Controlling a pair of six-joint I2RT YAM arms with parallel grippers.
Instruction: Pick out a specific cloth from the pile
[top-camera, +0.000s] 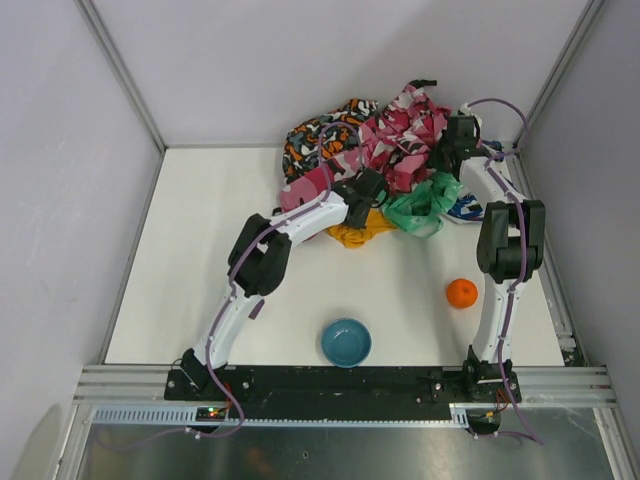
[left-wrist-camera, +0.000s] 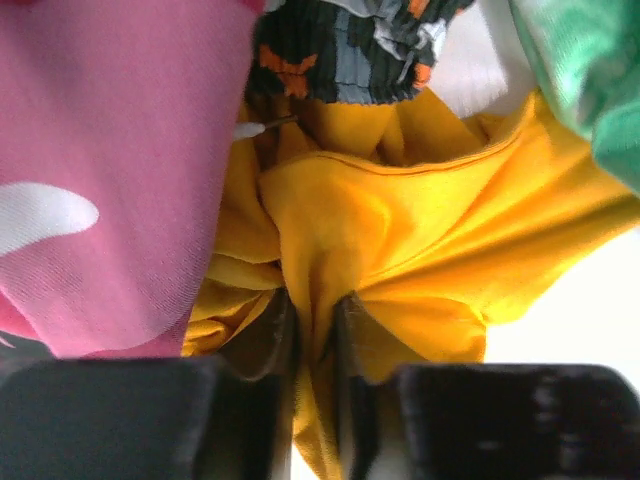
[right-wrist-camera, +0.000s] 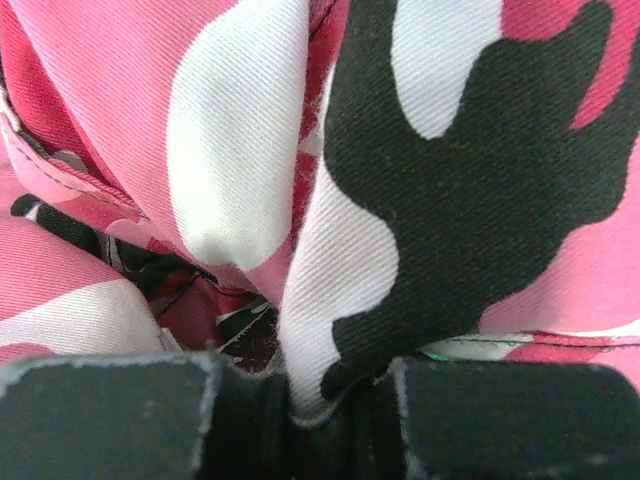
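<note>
The plain yellow-orange cloth (top-camera: 360, 233) lies at the near edge of the pile (top-camera: 345, 135), between pink fabric and a green cloth (top-camera: 425, 208). My left gripper (top-camera: 371, 208) reaches down onto it. In the left wrist view the cloth (left-wrist-camera: 430, 230) fills the middle, and a raised fold of it sits pinched between the two fingers of the left gripper (left-wrist-camera: 315, 325). My right gripper (top-camera: 443, 152) is at the pile's right side. In the right wrist view the right gripper (right-wrist-camera: 325, 395) is shut on a fold of pink camouflage cloth (right-wrist-camera: 230, 130).
An orange ball (top-camera: 461, 293) rests on the table near the right arm. A blue bowl (top-camera: 346, 343) stands near the front edge. A blue-and-white cloth (top-camera: 468, 209) peeks out right of the green one (left-wrist-camera: 590, 90). Walls close in at left, back and right.
</note>
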